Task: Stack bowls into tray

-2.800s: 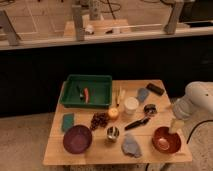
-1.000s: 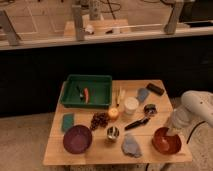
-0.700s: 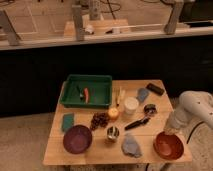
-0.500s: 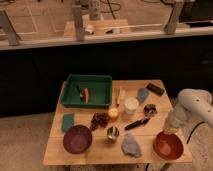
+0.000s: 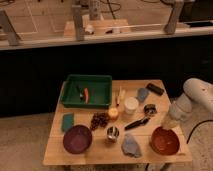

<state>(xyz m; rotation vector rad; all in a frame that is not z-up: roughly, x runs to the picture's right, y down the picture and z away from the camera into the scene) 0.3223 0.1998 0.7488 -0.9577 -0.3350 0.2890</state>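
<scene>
The purple bowl [image 5: 77,139] sits at the front left of the wooden table. The glossy orange-red bowl [image 5: 165,141] sits at the front right. The dark green tray [image 5: 86,82] stands at the back left, with a small orange item and a dark item inside. My white arm comes in from the right. My gripper [image 5: 168,124] hangs right over the far rim of the orange-red bowl. I cannot tell whether it touches the bowl.
Between the bowls are a metal cup [image 5: 113,133], a grey cloth [image 5: 131,146], grapes [image 5: 100,120], an orange fruit [image 5: 113,114], a white cup [image 5: 131,105] and a black utensil [image 5: 136,123]. A green sponge [image 5: 68,121] lies at the left. A dark wall stands behind the table.
My arm has swung in from the right and come down over the orange-red bowl's far rim. The bowls and the tray stay about where they were.
</scene>
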